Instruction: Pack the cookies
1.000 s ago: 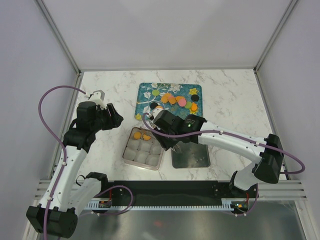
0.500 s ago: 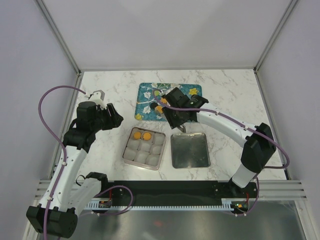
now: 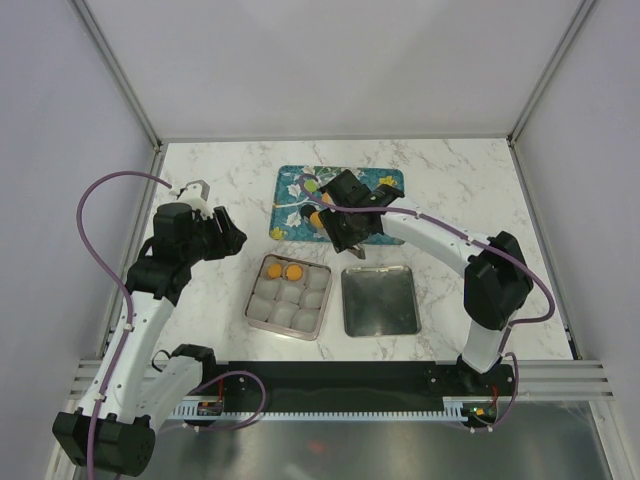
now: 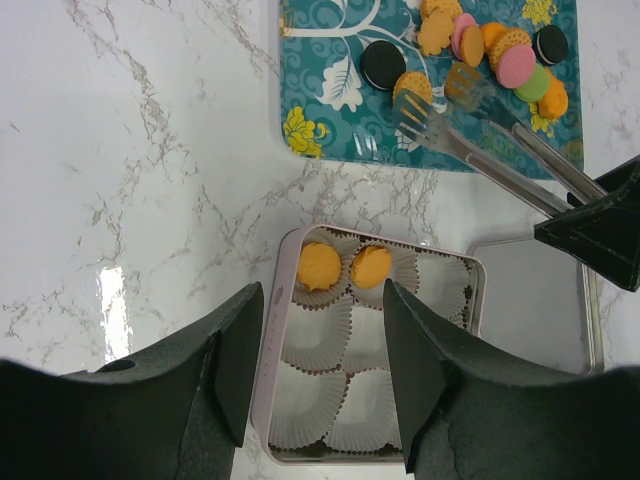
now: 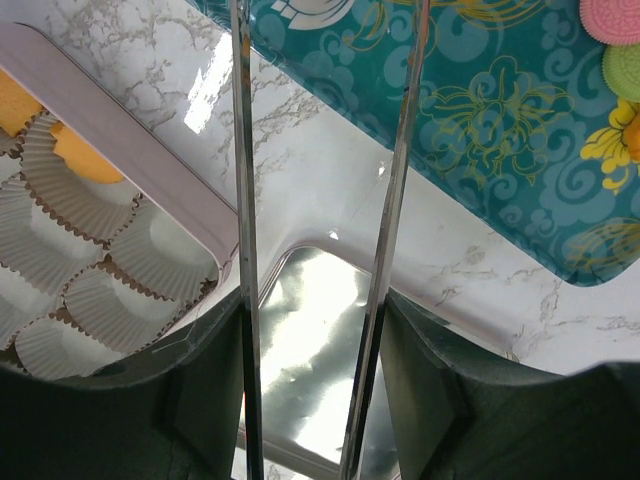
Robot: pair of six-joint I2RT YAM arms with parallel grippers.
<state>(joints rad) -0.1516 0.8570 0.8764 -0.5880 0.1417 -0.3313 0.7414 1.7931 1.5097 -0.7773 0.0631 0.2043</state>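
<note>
Most cookies (image 4: 500, 55) lie heaped on the teal tray (image 4: 330, 110), orange with pink, green and black ones among them. Two orange cookies (image 3: 283, 269) sit in the far paper cups of the pink-rimmed box (image 4: 278, 340). My right gripper (image 5: 315, 330) is shut on metal tongs (image 4: 480, 135), one tong arm against each finger. The tongs stand spread, their tips over the tray beside an orange cookie (image 4: 412, 85). My left gripper (image 4: 322, 300) hangs open to the left of the box, holding nothing. From above, the left gripper (image 3: 225, 238) is left of the box and the right gripper (image 3: 345, 228) covers part of the tray.
A silver upturned lid (image 3: 380, 300) lies right of the box, below the tray. Bare marble (image 3: 470, 200) shows to the right and at the far side. Walls and frame posts close in the table on three sides.
My right arm has swung from above the box away to the tray, carrying the tongs, which have spread a little. The left arm has not moved.
</note>
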